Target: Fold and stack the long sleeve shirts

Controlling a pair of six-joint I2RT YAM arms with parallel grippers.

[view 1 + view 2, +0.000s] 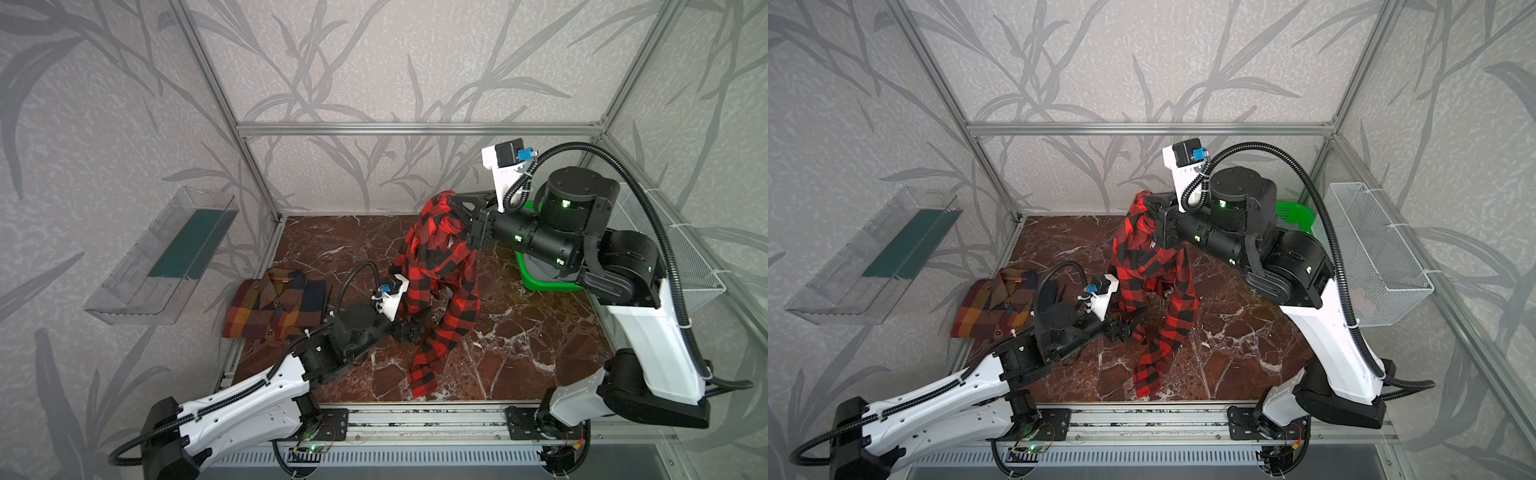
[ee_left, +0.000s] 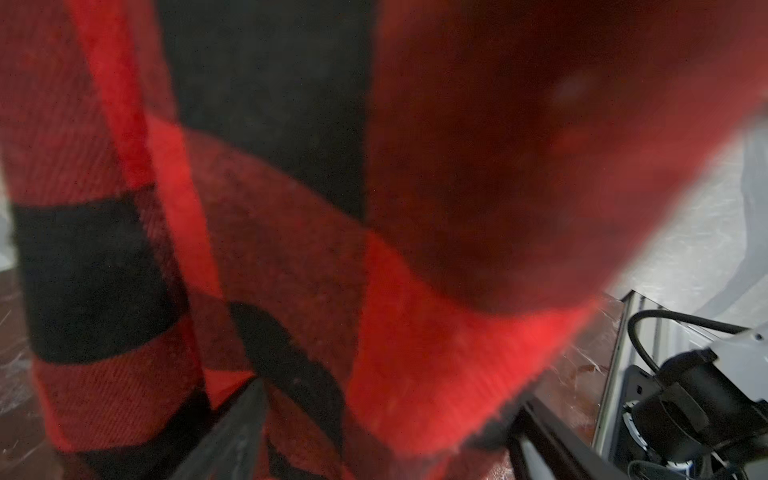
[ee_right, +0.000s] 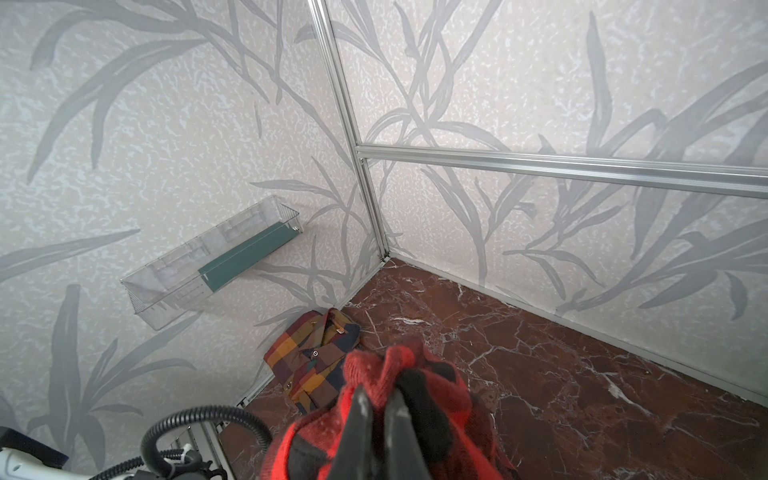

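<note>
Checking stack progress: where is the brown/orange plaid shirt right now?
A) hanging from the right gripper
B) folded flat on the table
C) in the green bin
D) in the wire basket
B: the brown plaid shirt lies folded flat on the table, collar up; what the right gripper holds in the air is the red-and-black shirt.
</note>
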